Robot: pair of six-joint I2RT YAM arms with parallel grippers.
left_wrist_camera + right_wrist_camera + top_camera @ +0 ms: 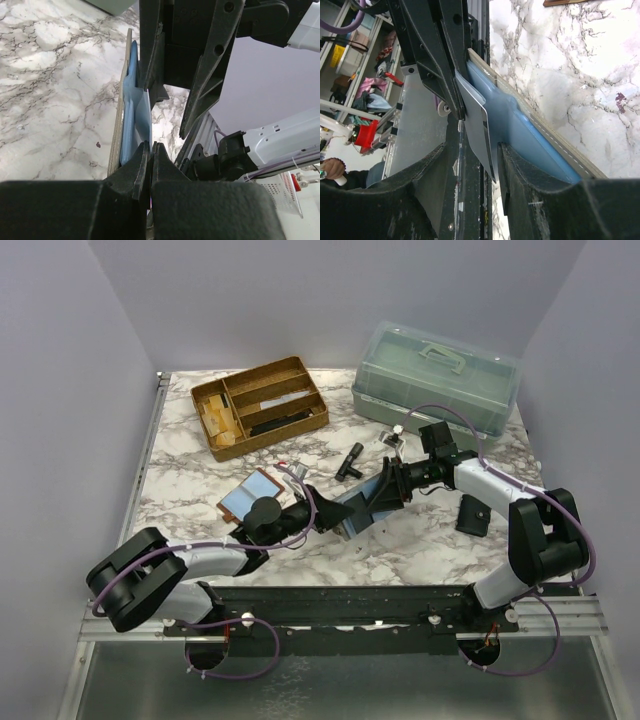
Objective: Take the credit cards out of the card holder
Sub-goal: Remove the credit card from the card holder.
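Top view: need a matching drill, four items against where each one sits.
Items:
1. wooden tray
2. lidded plastic box
3. black pouch
4. card holder

Places:
A. right side of the table, about halfway back
B. back left corner
C. middle, held up on edge
D. back right corner

Pairs: 1-B, 2-D, 3-A, 4-C
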